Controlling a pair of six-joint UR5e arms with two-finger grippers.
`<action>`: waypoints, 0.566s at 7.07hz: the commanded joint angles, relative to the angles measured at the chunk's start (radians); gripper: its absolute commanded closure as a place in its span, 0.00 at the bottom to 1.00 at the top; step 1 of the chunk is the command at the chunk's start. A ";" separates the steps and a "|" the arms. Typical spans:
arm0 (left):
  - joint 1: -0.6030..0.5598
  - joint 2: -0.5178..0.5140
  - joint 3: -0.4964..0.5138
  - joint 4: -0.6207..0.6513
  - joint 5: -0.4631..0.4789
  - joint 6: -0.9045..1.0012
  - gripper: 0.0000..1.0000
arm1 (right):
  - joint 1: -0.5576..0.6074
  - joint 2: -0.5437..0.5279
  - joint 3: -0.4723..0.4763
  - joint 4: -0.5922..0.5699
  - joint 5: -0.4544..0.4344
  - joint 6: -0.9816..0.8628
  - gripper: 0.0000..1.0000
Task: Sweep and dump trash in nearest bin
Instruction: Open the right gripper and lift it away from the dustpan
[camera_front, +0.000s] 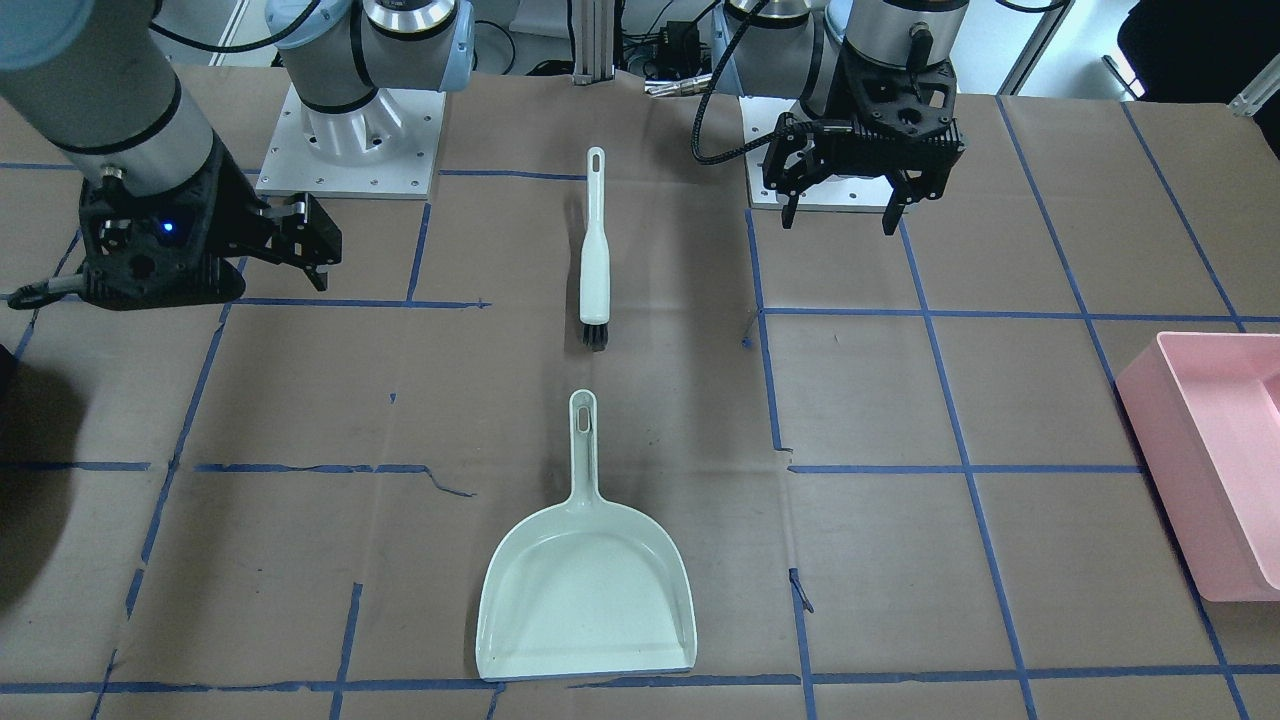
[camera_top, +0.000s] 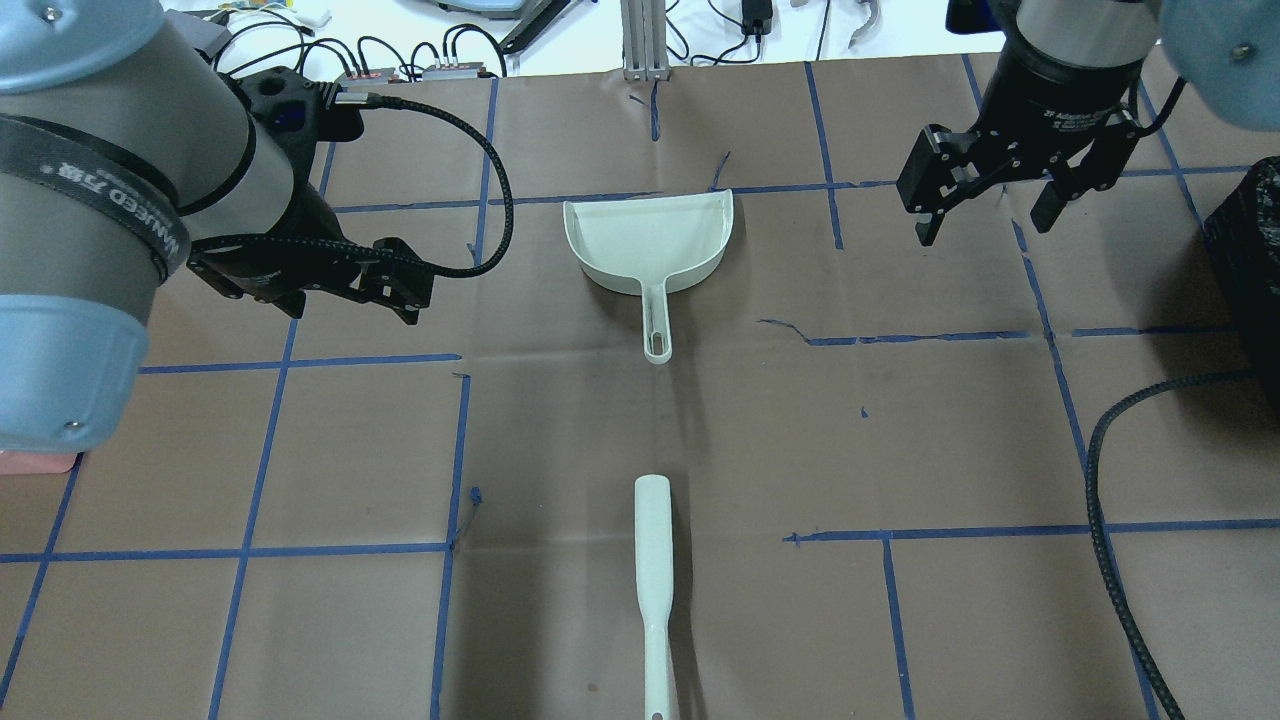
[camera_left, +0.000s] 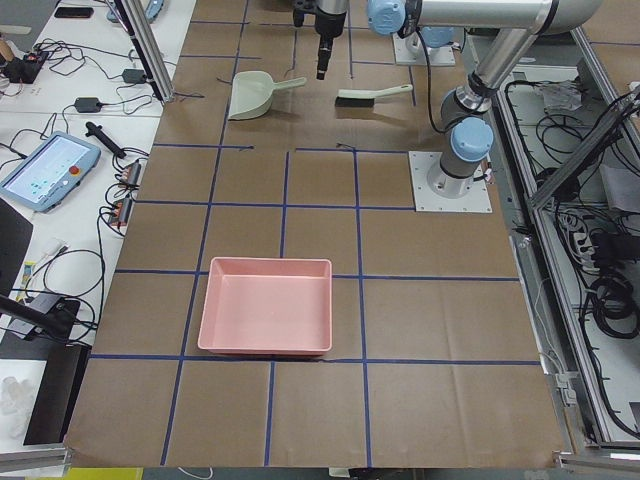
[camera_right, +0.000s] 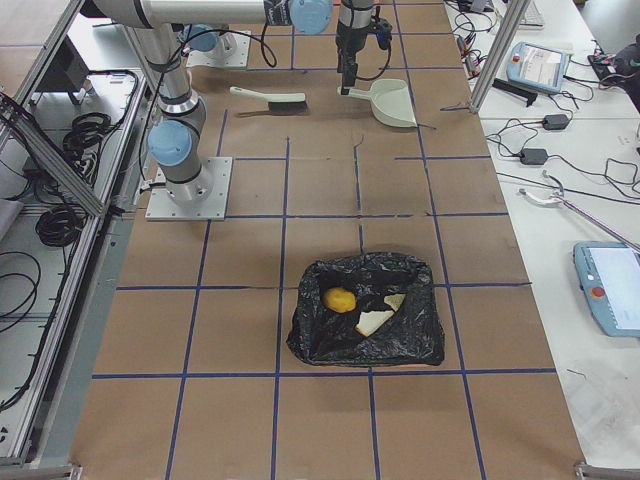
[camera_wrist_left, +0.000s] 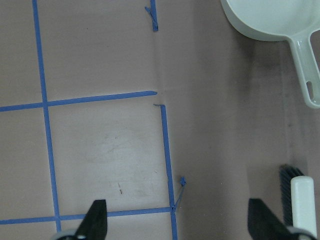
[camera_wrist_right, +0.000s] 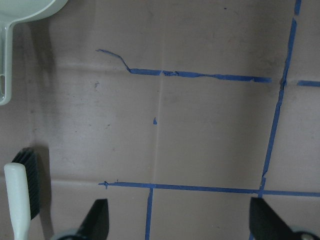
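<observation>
The trash lies inside a black bag-lined bin (camera_right: 365, 312): a yellow lump (camera_right: 340, 299) and two white bread pieces (camera_right: 375, 322). A pale green dustpan (camera_top: 650, 240) lies empty at the table's middle, handle toward the robot. A pale green brush (camera_top: 653, 580) lies in line with it, bristles toward the pan. My left gripper (camera_top: 415, 300) hangs open and empty left of the dustpan. My right gripper (camera_top: 980, 232) hangs open and empty to its right. Both wrist views show only bare table between the fingers, with the dustpan (camera_wrist_left: 275, 20) and brush (camera_wrist_right: 20, 195) at the edges.
A pink tray bin (camera_left: 265, 305) sits empty toward the table's left end and also shows in the front view (camera_front: 1210, 450). The black bin's edge (camera_top: 1245, 270) shows at the right of the overhead view. Blue tape lines grid the brown table cover.
</observation>
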 joint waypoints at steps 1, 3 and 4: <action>0.000 0.002 0.000 0.000 -0.003 -0.001 0.01 | 0.005 -0.047 0.059 -0.086 0.005 0.029 0.00; 0.000 0.003 0.000 0.000 -0.003 -0.003 0.01 | 0.037 -0.041 0.056 -0.088 -0.012 0.029 0.00; 0.000 0.003 0.000 0.000 -0.006 -0.003 0.01 | 0.039 -0.040 0.056 -0.087 -0.013 0.029 0.00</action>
